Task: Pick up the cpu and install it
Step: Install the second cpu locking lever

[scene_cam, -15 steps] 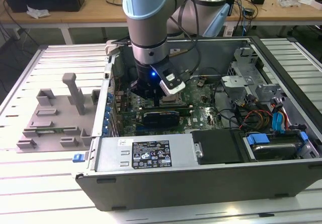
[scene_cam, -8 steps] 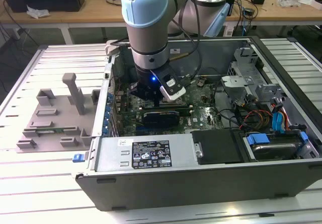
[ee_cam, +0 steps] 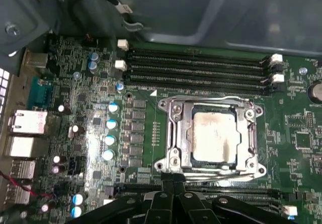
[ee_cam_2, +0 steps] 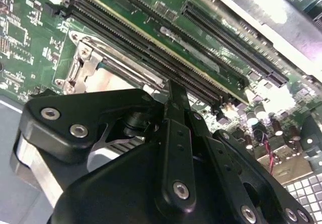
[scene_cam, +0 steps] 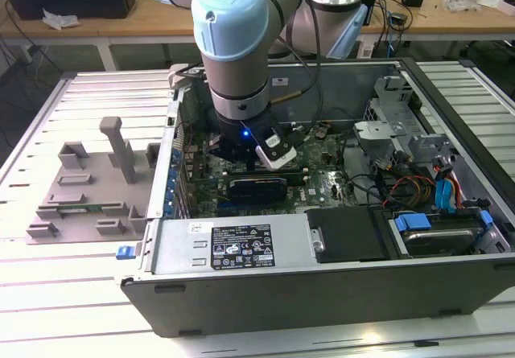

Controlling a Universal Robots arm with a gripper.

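The cpu (ee_cam: pixel 214 137), a square chip with a dull silver top, lies flat inside the metal socket frame (ee_cam: pixel 173 133) on the green motherboard (ee_cam: pixel 80 78). In the first wrist view my gripper (ee_cam: pixel 173 176) is shut with nothing in it, its tips just at the frame's near edge, beside the cpu and apart from it. In the second wrist view the closed black fingers (ee_cam_2: pixel 176 108) point at a corner of the socket frame (ee_cam_2: pixel 83 58). In the exterior view my gripper (scene_cam: pixel 241 158) hangs low inside the open computer case (scene_cam: pixel 322 294).
Black memory slots (ee_cam: pixel 196 68) run along the socket's far side, and more slots (ee_cam_2: pixel 231 38) lie nearby. A power supply (scene_cam: pixel 233 245) and a drive cage with coloured cables (scene_cam: pixel 434 181) crowd the case. A grey fixture (scene_cam: pixel 88 189) stands on the slatted table at the exterior view's left.
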